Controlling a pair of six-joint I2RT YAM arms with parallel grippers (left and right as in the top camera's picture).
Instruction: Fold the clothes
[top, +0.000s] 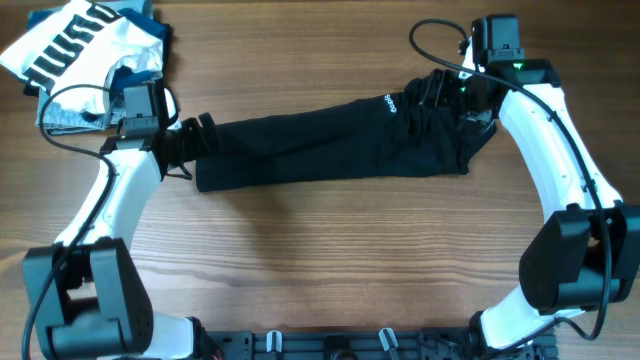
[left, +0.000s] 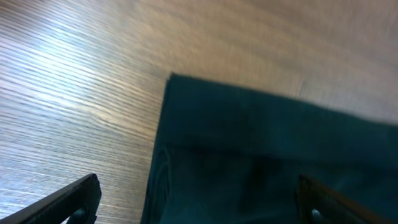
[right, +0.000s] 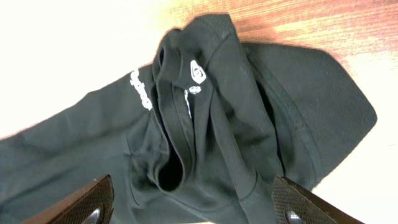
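Observation:
The black shirt (top: 320, 150) lies as a long folded band across the middle of the wooden table, with a white logo (top: 391, 104) near its right end. My left gripper (top: 190, 140) is open over the band's left end. In the left wrist view the fingers (left: 199, 208) straddle the dark fabric (left: 261, 143) near its corner. My right gripper (top: 440, 95) is open over the bunched collar end. In the right wrist view its fingers (right: 193, 208) are spread wide above the collar and sleeve (right: 236, 124), with a white logo (right: 196, 71) showing.
A white garment with black stripes (top: 70, 40) lies at the far left corner on top of blue and grey garments (top: 65, 115), just behind my left arm. A black cable (top: 435, 30) loops behind the right wrist.

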